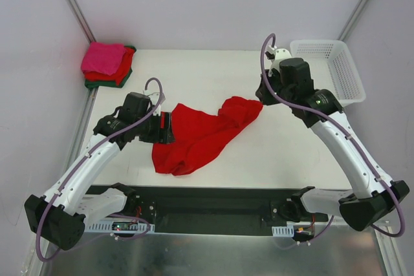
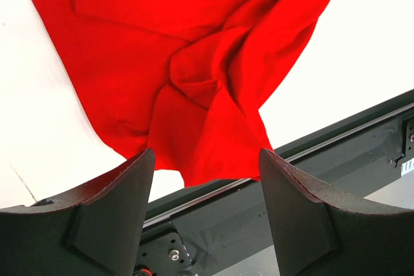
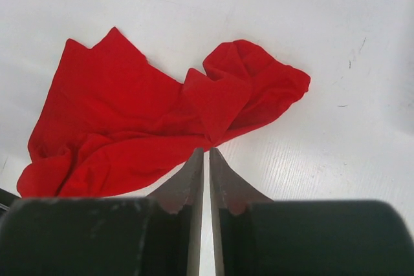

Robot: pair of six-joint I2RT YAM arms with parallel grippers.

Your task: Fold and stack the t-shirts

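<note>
The white worktop carries a rumpled red t-shirt near its middle. A folded stack, pink over red over dark green, sits at the far left corner, perhaps overhanging the edge. A white basket occupies the far right.

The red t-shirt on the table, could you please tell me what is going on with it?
The red t-shirt lies crumpled on the table, not yet folded. The left end effector stands open at its left edge. The right end effector is shut at its right end, grip unclear. A folded t-shirt stack sits in the far left corner.
</note>
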